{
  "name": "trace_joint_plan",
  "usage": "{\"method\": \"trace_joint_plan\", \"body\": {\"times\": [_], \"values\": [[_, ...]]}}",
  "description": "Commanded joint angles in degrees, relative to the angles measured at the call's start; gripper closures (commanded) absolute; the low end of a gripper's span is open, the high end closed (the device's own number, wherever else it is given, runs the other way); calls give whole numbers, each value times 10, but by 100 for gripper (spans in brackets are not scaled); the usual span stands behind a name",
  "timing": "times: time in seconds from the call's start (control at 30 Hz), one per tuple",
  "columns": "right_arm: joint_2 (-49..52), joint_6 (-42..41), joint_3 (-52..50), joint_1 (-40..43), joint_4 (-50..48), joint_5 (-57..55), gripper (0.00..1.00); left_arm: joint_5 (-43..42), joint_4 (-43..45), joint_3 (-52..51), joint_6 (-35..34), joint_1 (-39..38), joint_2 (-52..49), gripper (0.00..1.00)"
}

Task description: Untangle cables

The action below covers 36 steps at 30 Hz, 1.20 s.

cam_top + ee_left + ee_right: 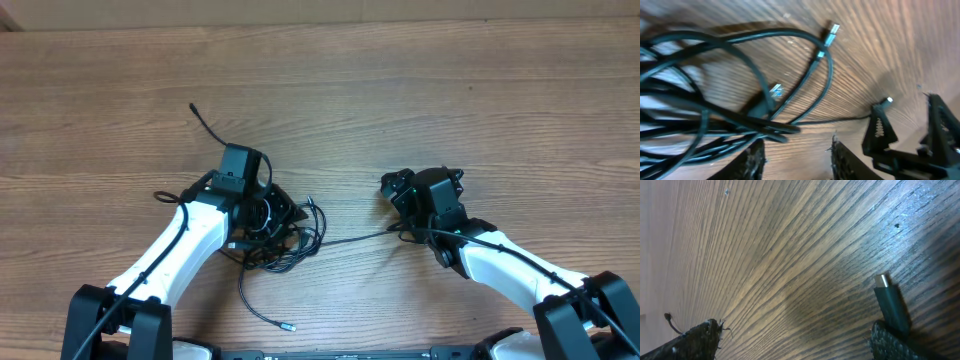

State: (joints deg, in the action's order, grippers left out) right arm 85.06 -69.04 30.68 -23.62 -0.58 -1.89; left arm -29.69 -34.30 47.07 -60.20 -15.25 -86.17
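Note:
The cables are a knot of thin black cords on the wooden table, left of centre. One strand runs right from the knot towards my right gripper. My left gripper sits over the knot and is open. In the left wrist view the loops lie just ahead of its open fingers, with bare wood between them. In the right wrist view my right gripper is open, and a black plug with a silvery tip lies against its right finger.
A loose cable end with a silvery plug lies near the front edge. Another thin black end points to the back left. The right gripper's fingers show in the left wrist view, close to the knot.

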Motion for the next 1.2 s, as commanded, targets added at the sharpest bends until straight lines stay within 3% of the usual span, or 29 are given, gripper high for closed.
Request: {"method": "trace_joint_plan", "body": {"times": [0.0,0.2,0.53,1.0,1.17], "values": [[11,1,-10,5,14,-15,5,24,-12,-1,-12,13,-4,54],[11,1,-10,5,11,-15,3,32,-34,-1,-18,0,-4,69],[11,1,-10,5,11,-15,2,120,-32,-1,-94,-62,-4,69],[11,1,-10,5,11,-15,2,162,-31,-1,-97,-70,-4,69],[11,1,-10,5,11,-15,2,162,-31,-1,-100,-76,-4,78]]}}
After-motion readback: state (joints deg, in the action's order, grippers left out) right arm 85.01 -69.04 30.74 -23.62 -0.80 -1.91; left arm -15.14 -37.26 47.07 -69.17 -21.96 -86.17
